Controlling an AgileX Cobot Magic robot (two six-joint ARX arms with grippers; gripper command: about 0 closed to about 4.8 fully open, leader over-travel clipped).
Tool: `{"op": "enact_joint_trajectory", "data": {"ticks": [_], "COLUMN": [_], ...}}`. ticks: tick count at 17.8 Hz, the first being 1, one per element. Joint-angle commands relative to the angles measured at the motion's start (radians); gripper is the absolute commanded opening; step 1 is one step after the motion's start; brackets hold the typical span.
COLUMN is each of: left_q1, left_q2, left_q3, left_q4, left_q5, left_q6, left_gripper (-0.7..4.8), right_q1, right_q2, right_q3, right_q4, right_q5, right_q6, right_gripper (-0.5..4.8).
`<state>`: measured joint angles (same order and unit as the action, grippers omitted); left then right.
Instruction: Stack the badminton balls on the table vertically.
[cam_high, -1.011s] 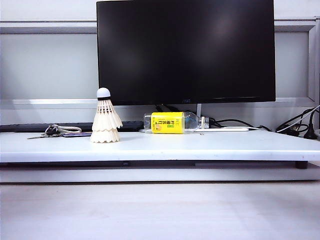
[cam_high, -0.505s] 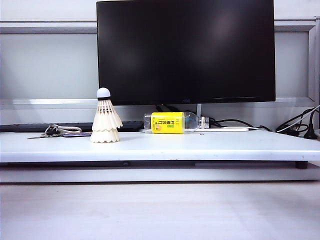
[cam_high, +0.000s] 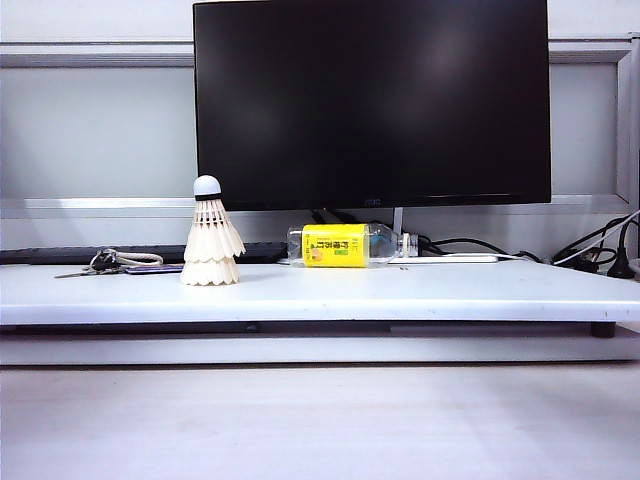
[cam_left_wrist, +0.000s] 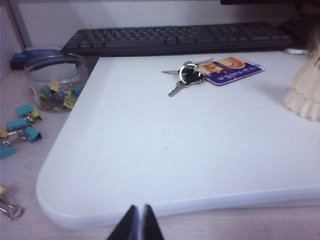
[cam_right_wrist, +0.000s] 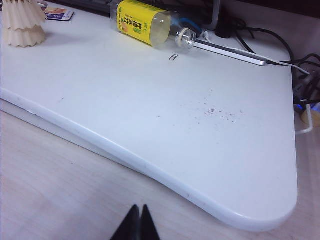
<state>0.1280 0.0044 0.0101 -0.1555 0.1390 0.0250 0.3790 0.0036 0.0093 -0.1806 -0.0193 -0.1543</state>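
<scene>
Two badminton balls (cam_high: 212, 245) stand upright on the white table (cam_high: 400, 295), one nested on the other, the white cork tip with its black band on top. The feather skirts show in the left wrist view (cam_left_wrist: 306, 90) and the right wrist view (cam_right_wrist: 22, 21). My left gripper (cam_left_wrist: 138, 207) is shut and empty, hovering over the table's front left corner edge, far from the stack. My right gripper (cam_right_wrist: 138, 207) is shut and empty, above the wooden surface in front of the table's right corner. Neither gripper appears in the exterior view.
A clear bottle with a yellow label (cam_high: 345, 245) lies behind the stack's right. Keys with a purple tag (cam_left_wrist: 200, 75) lie left of it. A black monitor (cam_high: 372, 100), keyboard (cam_left_wrist: 175, 37) and cables (cam_right_wrist: 290, 55) sit behind. A jar (cam_left_wrist: 55, 80) and binder clips (cam_left_wrist: 22, 125) lie off the left edge.
</scene>
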Motion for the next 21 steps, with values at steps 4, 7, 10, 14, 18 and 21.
{"op": "enact_joint_trajectory", "data": {"ticks": [4, 7, 10, 14, 18, 21], "left_q1": [0.000, 0.000, 0.000, 0.000, 0.000, 0.000], "left_q2": [-0.003, -0.003, -0.003, -0.003, -0.003, -0.003], "left_q3": [-0.004, -0.004, -0.004, -0.004, -0.004, -0.004], "left_q4": [-0.007, -0.006, -0.006, -0.006, -0.007, -0.007], "left_q5": [0.085, 0.109, 0.108, 0.092, 0.081, 0.082], "left_q6": [0.027, 0.027, 0.023, 0.019, 0.019, -0.023], "left_gripper": [0.26, 0.25, 0.25, 0.25, 0.25, 0.24], "right_q1": [0.000, -0.001, -0.073, -0.165, -0.258, -0.364], "right_q2": [-0.002, -0.002, -0.002, -0.002, -0.002, -0.002], "right_q3": [0.000, 0.000, 0.000, 0.000, 0.000, 0.000], "right_q4": [-0.001, -0.002, -0.001, -0.001, -0.002, -0.002], "right_q5": [-0.010, 0.000, 0.002, 0.002, 0.002, 0.002], "right_q6": [0.004, 0.004, 0.004, 0.004, 0.004, 0.004], "right_gripper": [-0.05, -0.05, -0.05, -0.05, -0.05, -0.05]}}
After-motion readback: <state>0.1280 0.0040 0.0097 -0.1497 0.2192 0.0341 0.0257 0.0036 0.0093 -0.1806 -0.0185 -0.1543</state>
